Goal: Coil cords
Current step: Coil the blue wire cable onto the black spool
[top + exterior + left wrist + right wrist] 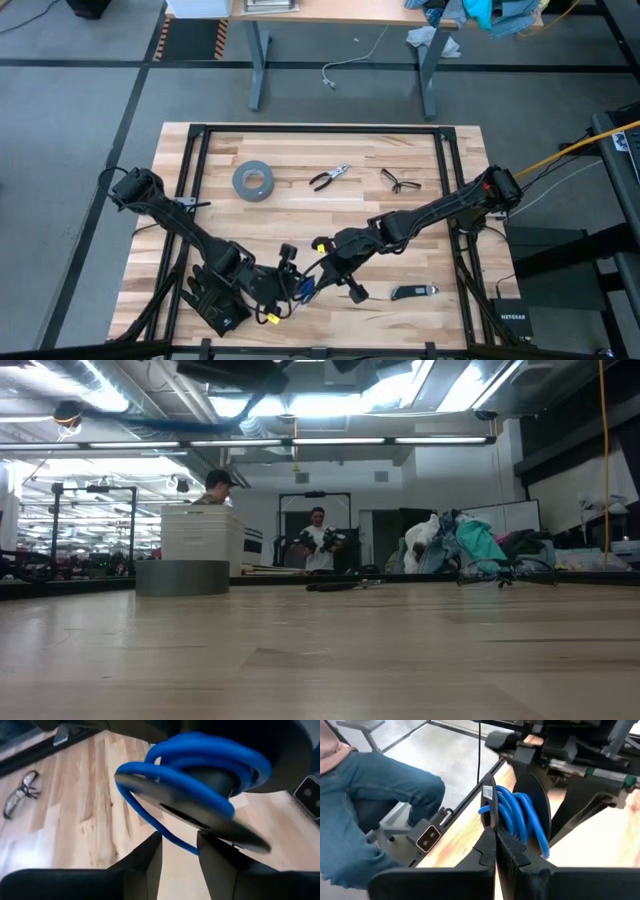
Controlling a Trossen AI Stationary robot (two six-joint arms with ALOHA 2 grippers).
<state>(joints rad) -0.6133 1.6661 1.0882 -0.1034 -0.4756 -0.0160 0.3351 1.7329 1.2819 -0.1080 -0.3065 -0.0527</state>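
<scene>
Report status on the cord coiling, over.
Left gripper jaws parted, just off blue cords. Right gripper jaws shut on spool's rim. Tape roll, pliers well clear.

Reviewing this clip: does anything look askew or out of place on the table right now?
One thing: a loop of the blue cord sags loose below the coil on its black spool, instead of lying snug with the other turns. The left gripper is open just beneath it; the right gripper pinches the spool's rim. Tape roll, pliers and glasses lie undisturbed.

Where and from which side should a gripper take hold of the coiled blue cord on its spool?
Best guess: pinch a flange edge of the black spool carrying the blue cord, approaching edge-on as the right gripper does. The thin disc fits shut fingers; the rounded loops would slip. Left gripper stands open alongside.
</scene>
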